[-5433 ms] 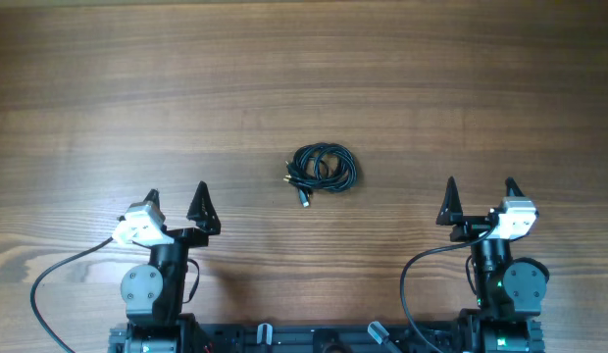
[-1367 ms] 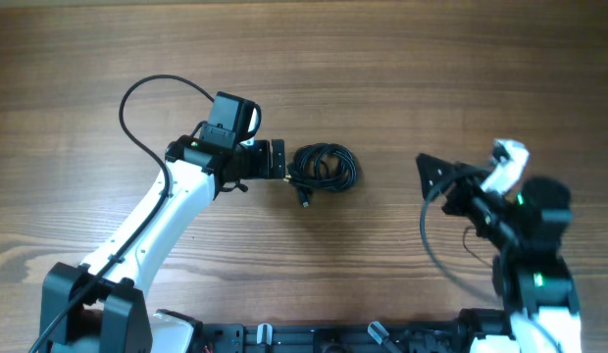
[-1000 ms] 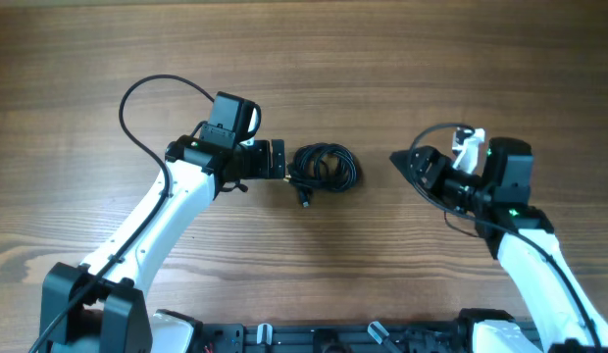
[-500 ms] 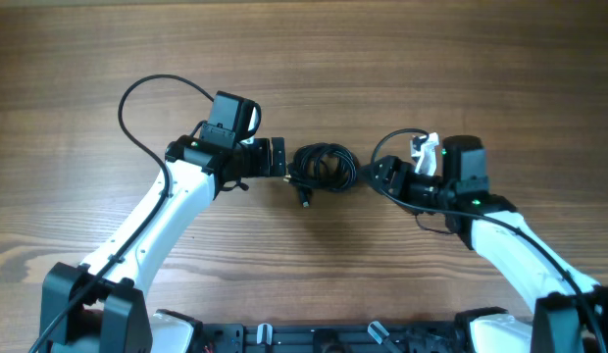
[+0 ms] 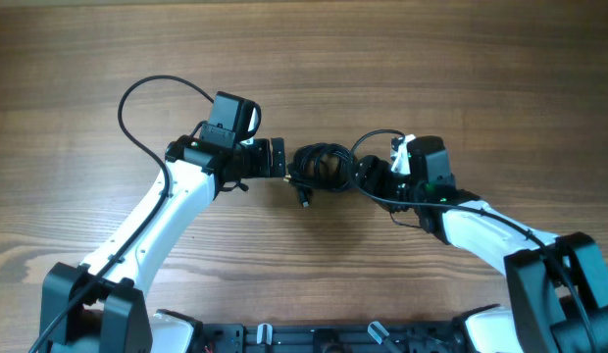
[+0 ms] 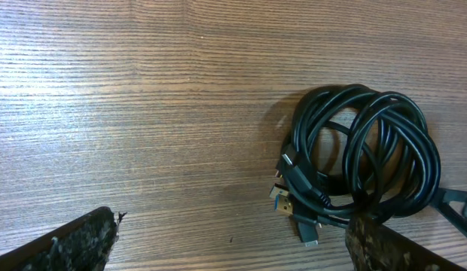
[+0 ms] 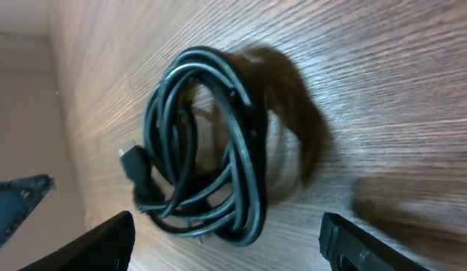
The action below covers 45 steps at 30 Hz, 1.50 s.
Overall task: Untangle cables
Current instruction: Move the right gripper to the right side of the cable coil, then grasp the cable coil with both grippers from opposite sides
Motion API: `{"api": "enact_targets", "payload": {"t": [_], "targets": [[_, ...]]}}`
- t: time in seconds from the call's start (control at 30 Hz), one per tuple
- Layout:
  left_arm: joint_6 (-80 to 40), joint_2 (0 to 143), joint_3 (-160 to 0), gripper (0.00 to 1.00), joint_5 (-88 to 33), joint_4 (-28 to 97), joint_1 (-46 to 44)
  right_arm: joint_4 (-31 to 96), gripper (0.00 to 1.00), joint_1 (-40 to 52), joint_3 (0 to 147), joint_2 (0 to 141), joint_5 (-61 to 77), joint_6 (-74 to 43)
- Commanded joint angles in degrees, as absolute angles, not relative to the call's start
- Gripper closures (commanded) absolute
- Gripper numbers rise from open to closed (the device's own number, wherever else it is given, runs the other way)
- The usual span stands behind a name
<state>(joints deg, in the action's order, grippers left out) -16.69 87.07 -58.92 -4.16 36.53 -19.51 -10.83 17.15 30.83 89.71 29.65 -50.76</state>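
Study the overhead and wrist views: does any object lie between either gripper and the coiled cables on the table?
Nothing visible does. The cables lie coiled on the wooden table, the left gripper close on one side, the right gripper on the other, both open. Each wrist view shows only wood before the coil.

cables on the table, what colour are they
The cables are black, with metal plug tips; clearest in the left wrist view.
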Motion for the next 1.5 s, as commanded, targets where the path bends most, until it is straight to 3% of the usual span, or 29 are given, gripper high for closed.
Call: {"api": "enact_targets", "payload": {"t": [0.0,0.2,0.3,0.6,1.13,1.23,1.27,1.37,1.47], "targets": [[-17.21,87.44,-60.07,0.0,-4.03,36.49,-19.77,-11.57,0.2,18.74,31.42,91.57,24.49,-54.17],[-17.21,87.44,-60.07,0.0,-4.03,36.49,-19.77,-14.46,0.21,20.23,31.42,92.49,21.98,-56.18],[-17.21,87.44,-60.07,0.0,-4.05,36.53,-19.77,-14.7,0.29,21.76,31.42,92.49,18.98,-57.19],[-17.21,87.44,-60.07,0.0,-4.05,36.69,-19.77,-15.88,0.37,22.94,31.42,92.49,18.35,-57.23],[-17.19,87.44,-60.07,0.0,-4.03,36.64,-19.77,-20.6,0.42,26.41,31.44,97.14,16.27,-60.18],[-17.19,87.44,-60.07,0.0,-4.01,36.67,-19.77,-20.67,0.53,26.41,31.44,98.45,16.27,-60.18],[-17.19,87.44,-60.07,0.0,-4.03,36.67,-19.77,-20.73,0.67,26.41,31.44,98.48,16.29,-60.2],[-17.21,87.44,-60.05,0.0,-4.03,36.69,-19.77,-21.32,0.88,26.41,31.44,98.48,16.29,-60.18],[-17.19,87.44,-60.07,0.0,-4.03,37.17,-19.77,-23.88,0.96,26.39,31.44,98.43,16.34,-59.13]]}}
